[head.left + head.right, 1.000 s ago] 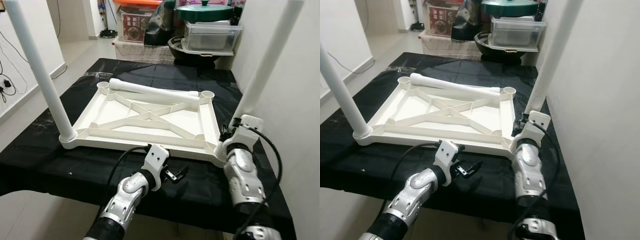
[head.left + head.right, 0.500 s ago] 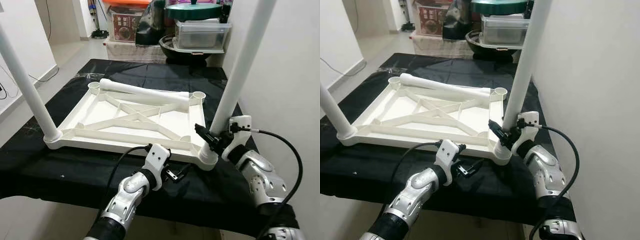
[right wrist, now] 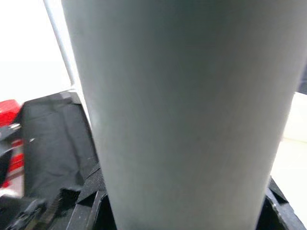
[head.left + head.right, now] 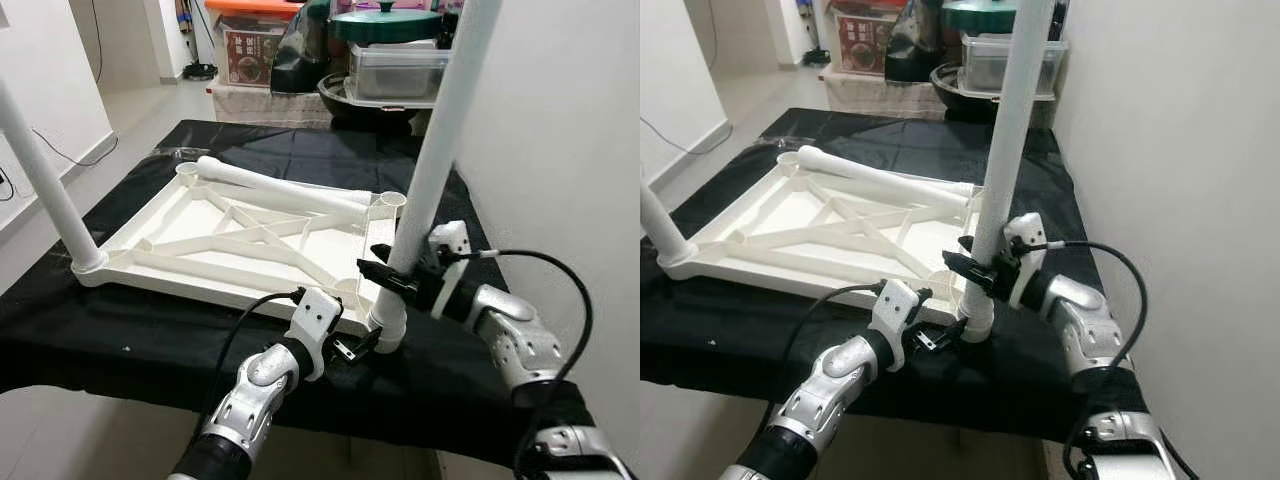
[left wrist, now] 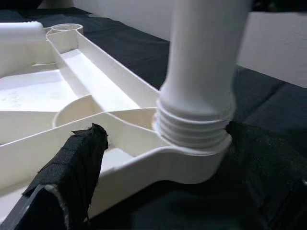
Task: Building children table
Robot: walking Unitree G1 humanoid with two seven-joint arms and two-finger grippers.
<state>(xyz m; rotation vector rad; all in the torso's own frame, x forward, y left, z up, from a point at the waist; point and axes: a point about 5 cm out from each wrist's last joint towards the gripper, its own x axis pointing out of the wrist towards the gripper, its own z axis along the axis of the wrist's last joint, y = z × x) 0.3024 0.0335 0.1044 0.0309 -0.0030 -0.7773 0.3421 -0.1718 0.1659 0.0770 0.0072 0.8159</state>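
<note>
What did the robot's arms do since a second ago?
The right gripper swung round from in front of the near right leg and now has its jaws closed around it, low on the pole. The upside-down tabletop slid and turned on the black cloth. The left gripper stayed near that corner socket; the loose leg still lies on the tabletop.

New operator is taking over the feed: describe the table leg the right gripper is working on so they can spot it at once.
On the black-covered table lies the white tabletop, upside down. The leg stands upright in its near right corner socket, with the right gripper around it low down. Another leg stands at the near left; a third leg lies flat.
</note>
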